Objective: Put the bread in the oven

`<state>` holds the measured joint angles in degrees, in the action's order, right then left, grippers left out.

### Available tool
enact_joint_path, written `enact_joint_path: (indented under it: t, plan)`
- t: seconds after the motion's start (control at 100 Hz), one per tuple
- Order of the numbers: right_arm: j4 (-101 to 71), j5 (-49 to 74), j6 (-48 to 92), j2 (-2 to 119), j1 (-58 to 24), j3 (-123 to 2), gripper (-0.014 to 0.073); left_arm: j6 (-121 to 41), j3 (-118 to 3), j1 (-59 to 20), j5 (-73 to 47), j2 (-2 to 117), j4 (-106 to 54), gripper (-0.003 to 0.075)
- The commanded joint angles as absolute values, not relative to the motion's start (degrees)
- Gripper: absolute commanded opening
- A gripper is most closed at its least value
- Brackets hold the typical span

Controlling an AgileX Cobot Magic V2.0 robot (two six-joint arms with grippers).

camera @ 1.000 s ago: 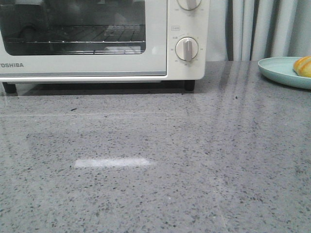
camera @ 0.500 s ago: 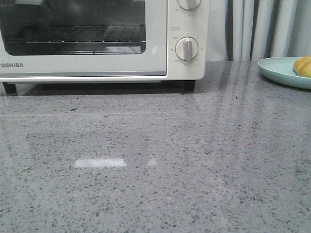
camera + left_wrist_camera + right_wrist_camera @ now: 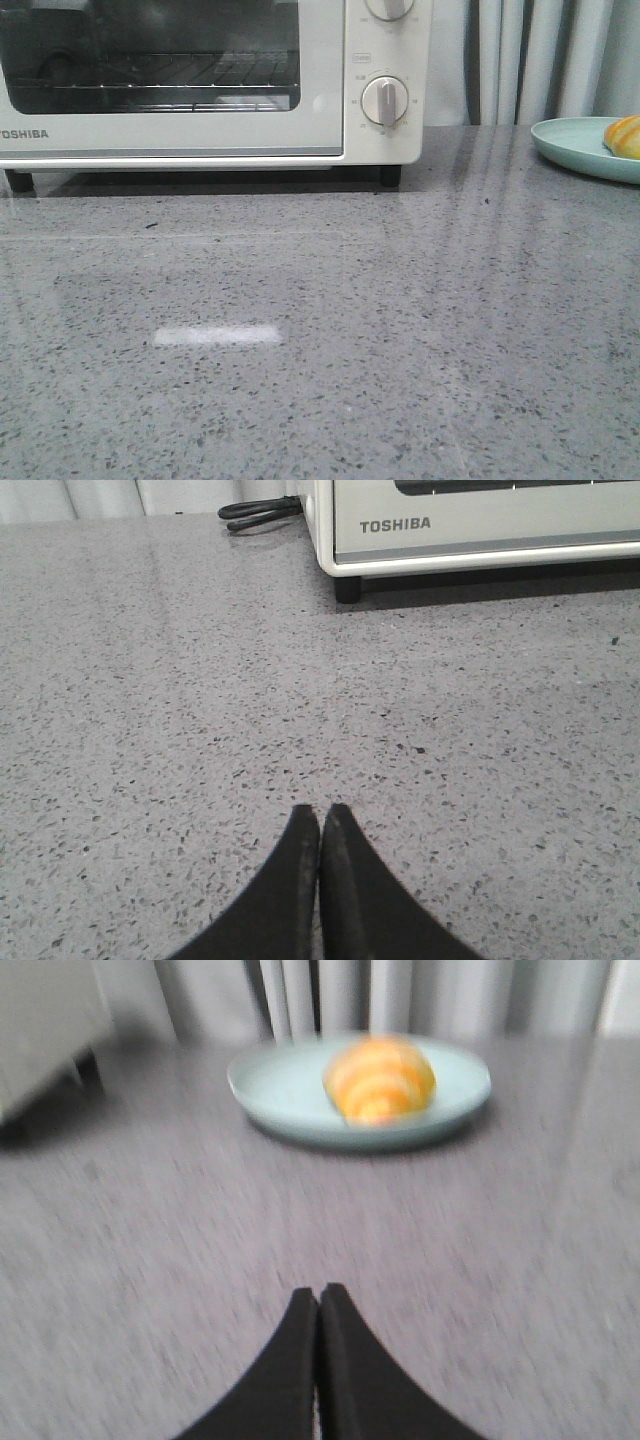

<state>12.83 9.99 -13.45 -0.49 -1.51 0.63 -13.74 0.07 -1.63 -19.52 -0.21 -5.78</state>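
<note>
- The bread [image 3: 380, 1080] lies on a pale teal plate [image 3: 270, 1085], well to the right of the oven [image 3: 300, 130] on the grey tabletop [image 3: 320, 340].
- The oven door is closed.
- The left end effector [image 3: 320, 815] is pressed closed, empty, above the tabletop before the oven.
- The right end effector [image 3: 319, 1295] is likewise closed and empty, short of the plate.

Lighting: soft, even, moderately bright. Glare: pale rectangular reflection on the speckled grey stone counter [image 3: 330, 400]; curtain streaks mirrored at its far right. Shadow: dark band beneath the cream-white glass-doored toaster oven [image 3: 200, 135]. Front and left wrist views sharp; right wrist view motion-blurred throughout.
</note>
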Motion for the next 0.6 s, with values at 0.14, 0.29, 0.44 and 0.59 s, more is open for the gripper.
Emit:
enact_joint_path:
  t: [0.14,0.29,0.44,0.59]
  plan:
    - [2.7,-6.8,-12.8,-1.7,-1.4,1.3,-0.0069,-13.3,1.3,-1.5,-12.3,-1.9,-6.5,-0.0021]
    - [2.6,-3.7,-12.8,-1.7,-1.4,1.3,-0.0069,-13.3,1.3,-1.5,-6.8,-1.9,-17.9,-0.0021]
    - [0.0,-5.3,-12.9,-1.7,-1.4,1.3,-0.0069,-11.8,1.3,-1.5,3.0,-1.9,-43.6,-0.0021]
    - [-1.7,-4.7,-12.9,-1.7,-1.4,1.3,-0.0069,-11.8,1.3,-1.5,8.6,-1.9,-61.9,-0.0021]
